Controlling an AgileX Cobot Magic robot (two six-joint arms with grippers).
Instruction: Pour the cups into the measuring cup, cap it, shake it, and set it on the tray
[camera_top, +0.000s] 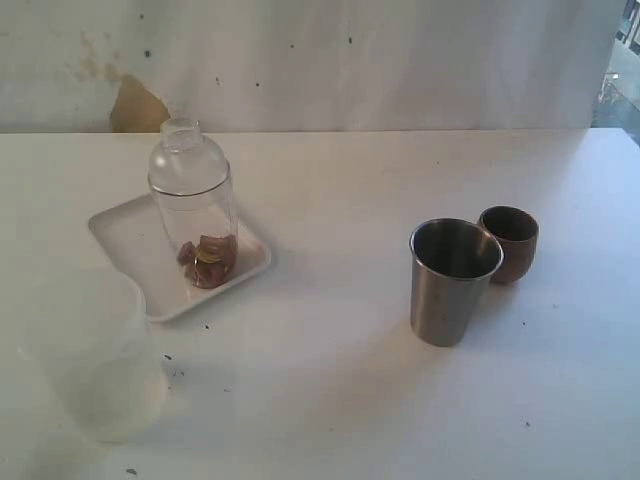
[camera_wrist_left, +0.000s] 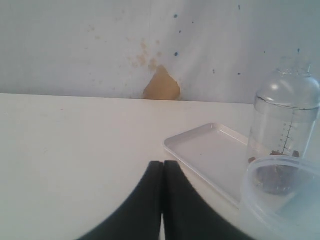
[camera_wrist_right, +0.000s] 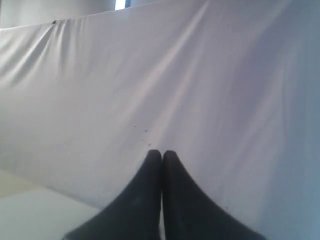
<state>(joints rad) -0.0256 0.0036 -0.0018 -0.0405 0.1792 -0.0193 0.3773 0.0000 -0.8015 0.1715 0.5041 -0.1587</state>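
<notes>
- Squinting at the brown bits (camera_top: 208, 262) in the bottom of the measuring cup (camera_top: 193, 215), no idea what they are.
- The cloudy plastic cup (camera_top: 95, 365) is a blur at the front left. In the left wrist view it's cut off at the edge and hides the measuring cup's base.
- Insides of the two cups are too dark to read.
- Count: one measuring cup, one dome cap (camera_top: 185, 150) sitting on it, upright on the one tray (camera_top: 125, 228).
- Two cups stand well off to the right on the desk (camera_top: 340, 380). The steel tumbler (camera_top: 452, 280) partly covers the wooden cup (camera_top: 510, 243); touching or not, can't tell.
- Left pincer (camera_wrist_left: 162, 167) is pressed together and empty, near the tray.
- Right pincer (camera_wrist_right: 162, 156) is together too, holding nothing, with only white cloth (camera_wrist_right: 200, 75) behind it.
</notes>
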